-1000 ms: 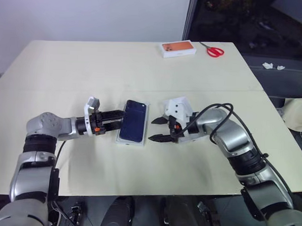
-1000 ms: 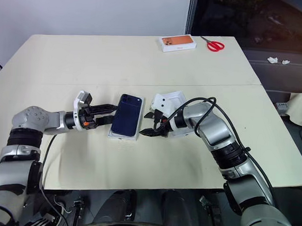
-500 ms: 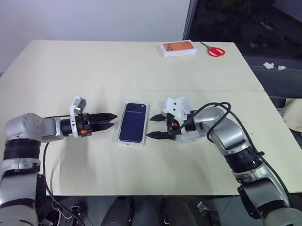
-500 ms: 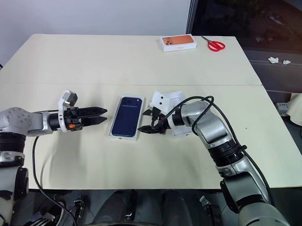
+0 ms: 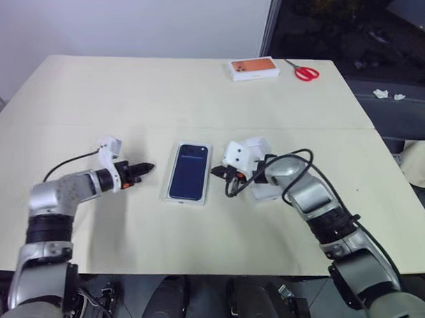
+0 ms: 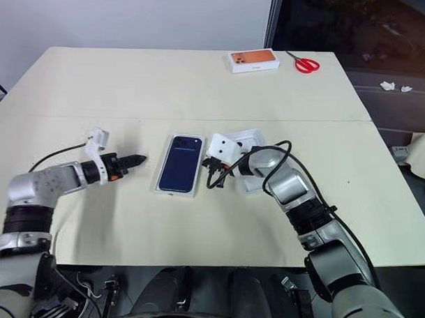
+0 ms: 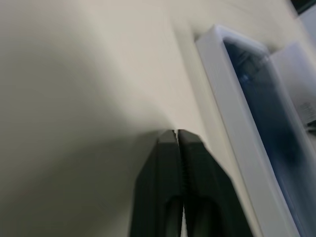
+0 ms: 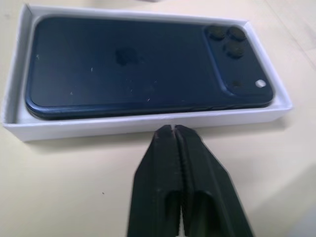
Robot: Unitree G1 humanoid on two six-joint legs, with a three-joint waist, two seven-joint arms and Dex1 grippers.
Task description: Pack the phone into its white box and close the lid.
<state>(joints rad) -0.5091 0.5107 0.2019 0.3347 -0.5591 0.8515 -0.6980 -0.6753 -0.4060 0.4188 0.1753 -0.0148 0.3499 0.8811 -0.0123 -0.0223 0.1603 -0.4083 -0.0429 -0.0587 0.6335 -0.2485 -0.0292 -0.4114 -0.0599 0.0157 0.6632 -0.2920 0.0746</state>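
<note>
with the slim dark navy-blue phone [image 8: 143, 64] lying flat in the shallow white cardboard tray [image 8: 148, 124] and both the left gripper [image 5: 144, 168] and right gripper [image 5: 217, 172] fingers closed on nothing, fetch the lid next and lower it squarely.

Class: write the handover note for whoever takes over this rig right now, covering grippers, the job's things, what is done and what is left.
Left gripper: shut, empty, on the table beside the white box.
Right gripper: shut, empty, at the box's other long side.
The phone lies flat in the white box, back up.
Done: phone packed.
Left: find the lid and close it. A white piece lies behind the right wrist; I cannot tell whether it is the lid.
</note>
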